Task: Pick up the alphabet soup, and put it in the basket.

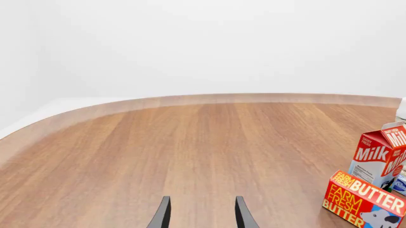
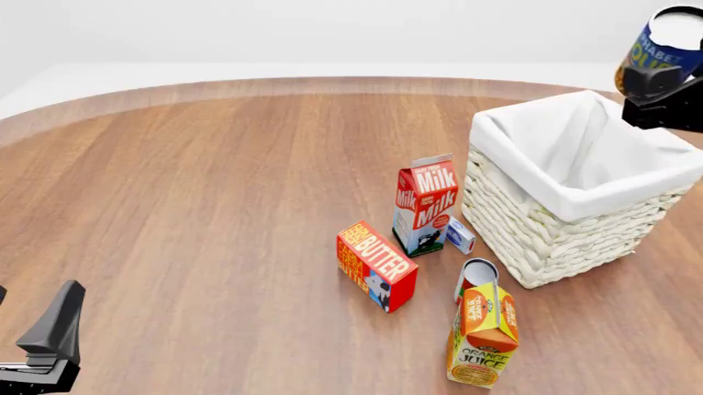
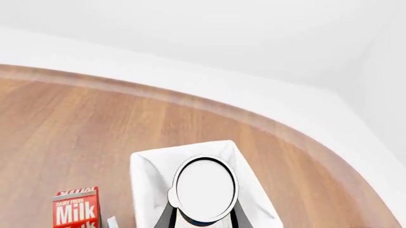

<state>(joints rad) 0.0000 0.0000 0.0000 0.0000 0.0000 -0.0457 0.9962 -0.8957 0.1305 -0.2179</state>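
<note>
The alphabet soup (image 2: pixel 663 43), a blue and orange-yellow can, hangs high at the far right, above the back right corner of the basket (image 2: pixel 528 234). My right gripper (image 2: pixel 663 86) is shut on it. In the right wrist view the can's pale top (image 3: pixel 205 188) fills the space between the dark fingers (image 3: pixel 167 219), with the basket's white lining (image 3: pixel 149 173) directly beneath. My left gripper (image 2: pixel 49 337) stands open at the near left edge of the table, far from everything. Its two fingertips (image 1: pixel 163 213) are apart over bare wood.
Left of the basket stand a milk carton (image 2: pixel 425 204), a small blue-and-white box (image 2: pixel 460 235) and a red butter box (image 2: pixel 377 265). A red-and-white can (image 2: pixel 476 276) and an orange juice carton (image 2: pixel 483 333) sit in front of the basket. The table's curved far edge (image 2: pixel 329 82) lies beyond.
</note>
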